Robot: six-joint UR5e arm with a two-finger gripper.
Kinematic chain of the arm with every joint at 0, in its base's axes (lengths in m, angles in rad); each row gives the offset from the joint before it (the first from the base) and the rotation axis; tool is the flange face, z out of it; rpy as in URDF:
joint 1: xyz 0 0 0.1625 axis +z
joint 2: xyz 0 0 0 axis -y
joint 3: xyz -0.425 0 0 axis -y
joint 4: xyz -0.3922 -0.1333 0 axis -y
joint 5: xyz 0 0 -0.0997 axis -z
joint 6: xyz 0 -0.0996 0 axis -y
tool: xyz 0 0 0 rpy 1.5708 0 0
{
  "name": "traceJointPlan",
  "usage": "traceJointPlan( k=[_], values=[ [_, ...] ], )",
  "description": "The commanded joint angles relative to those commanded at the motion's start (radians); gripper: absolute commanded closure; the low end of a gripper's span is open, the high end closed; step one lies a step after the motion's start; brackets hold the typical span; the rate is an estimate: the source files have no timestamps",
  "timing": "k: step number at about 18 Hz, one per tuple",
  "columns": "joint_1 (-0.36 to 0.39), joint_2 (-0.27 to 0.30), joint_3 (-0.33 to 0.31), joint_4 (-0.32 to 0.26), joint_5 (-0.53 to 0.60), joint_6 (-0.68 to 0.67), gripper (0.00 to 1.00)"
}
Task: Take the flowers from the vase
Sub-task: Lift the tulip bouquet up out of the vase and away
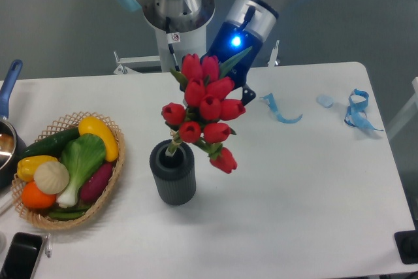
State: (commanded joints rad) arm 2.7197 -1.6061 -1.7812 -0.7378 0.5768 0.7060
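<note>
At the near left corner of the white table lies a dark phone. Just behind it sits a woven basket filled with toy vegetables, among them a yellow pepper, an orange, a green bok choy, a purple piece and a cucumber. At the far left edge a pot with a blue handle shows only in part.

Near the middle of the table stands the vase, a dark grey ribbed cylinder, upright, its round mouth visible. The flowers are raised above and to the right of it: the red buds are well clear of the rim, while the bound green stems slant down to the left, their lower end just at the mouth of the vase; whether that end is inside or barely above the rim cannot be told.

Behind the bunch, the gripper hangs from the grey arm, a blue light glowing on its body. The flowers hide its fingertips, so the hold cannot be seen directly, yet the bunch hangs tilted in the air against it.

Further back on the right lie blue ribbon scraps and a blue looped strap.
</note>
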Motion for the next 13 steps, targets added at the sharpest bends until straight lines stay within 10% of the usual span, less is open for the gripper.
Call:
traceJointPlan(
  k=[8, 13],
  values=[
    [0.054, -0.008, 0.069, 0.0, 0.005, -0.079, 0.56],
    [0.126, -0.121, 0.144, 0.0, 0.015, 0.053, 0.56]
  ],
)
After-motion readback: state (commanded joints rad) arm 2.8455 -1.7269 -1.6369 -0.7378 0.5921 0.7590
